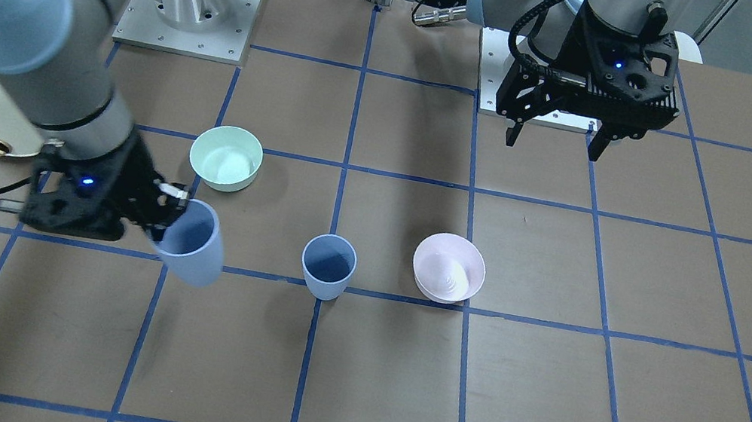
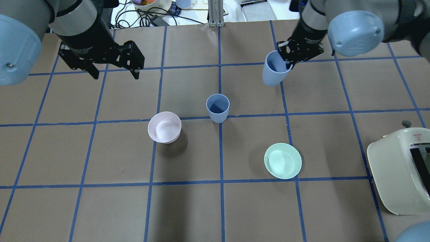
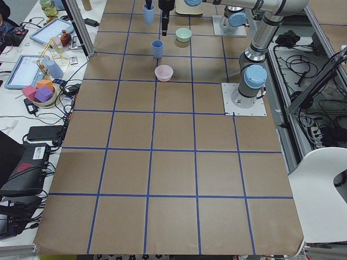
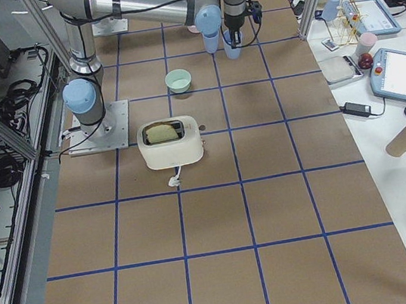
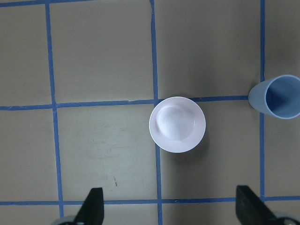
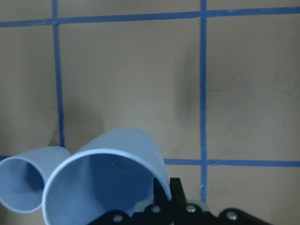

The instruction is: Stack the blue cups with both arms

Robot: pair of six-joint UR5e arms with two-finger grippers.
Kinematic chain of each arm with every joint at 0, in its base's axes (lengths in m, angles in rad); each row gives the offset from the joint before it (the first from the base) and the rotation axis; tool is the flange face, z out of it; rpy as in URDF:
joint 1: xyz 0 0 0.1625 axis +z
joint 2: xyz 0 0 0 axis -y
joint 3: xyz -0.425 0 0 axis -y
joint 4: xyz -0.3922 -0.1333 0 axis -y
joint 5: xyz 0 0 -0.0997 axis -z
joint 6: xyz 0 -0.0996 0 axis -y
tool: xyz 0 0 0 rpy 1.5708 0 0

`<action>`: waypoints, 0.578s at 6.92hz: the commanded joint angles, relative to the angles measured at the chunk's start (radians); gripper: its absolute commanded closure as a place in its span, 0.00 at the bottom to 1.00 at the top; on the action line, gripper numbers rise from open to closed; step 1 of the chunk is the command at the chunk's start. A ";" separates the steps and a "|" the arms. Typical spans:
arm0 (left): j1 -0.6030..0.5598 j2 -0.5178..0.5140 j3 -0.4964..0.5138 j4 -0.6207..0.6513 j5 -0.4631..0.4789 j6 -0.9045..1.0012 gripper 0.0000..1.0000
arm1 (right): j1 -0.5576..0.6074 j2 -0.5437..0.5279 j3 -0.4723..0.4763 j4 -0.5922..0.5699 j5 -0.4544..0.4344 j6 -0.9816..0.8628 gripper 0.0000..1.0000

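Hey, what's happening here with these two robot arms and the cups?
The robot is stacking two blue cups. Its right gripper pinches one blue cup by the rim, holding it tilted and apparently off the table. The second blue cup stands upright mid-table, empty, so nothing is stacked yet. The left gripper hangs open and empty above the table. A pink bowl, a green bowl and a toaster sit untouched.

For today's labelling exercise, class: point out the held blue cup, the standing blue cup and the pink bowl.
held blue cup (image 2: pixel 271 79): overhead exterior, outer wall.
standing blue cup (image 2: pixel 217 105): overhead exterior, dark inside.
pink bowl (image 2: pixel 164 128): overhead exterior, inner floor.
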 commanded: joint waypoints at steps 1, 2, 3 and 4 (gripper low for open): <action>0.000 0.000 0.000 0.000 0.000 0.000 0.00 | 0.207 -0.006 0.005 -0.012 -0.017 0.208 1.00; 0.000 0.000 0.000 0.000 0.000 0.000 0.00 | 0.238 -0.006 0.008 -0.013 -0.015 0.262 1.00; 0.000 0.000 0.000 0.000 0.000 0.000 0.00 | 0.244 0.002 0.011 -0.015 -0.015 0.270 1.00; 0.000 0.000 0.000 0.000 0.000 -0.001 0.00 | 0.244 0.019 0.008 -0.032 -0.017 0.269 1.00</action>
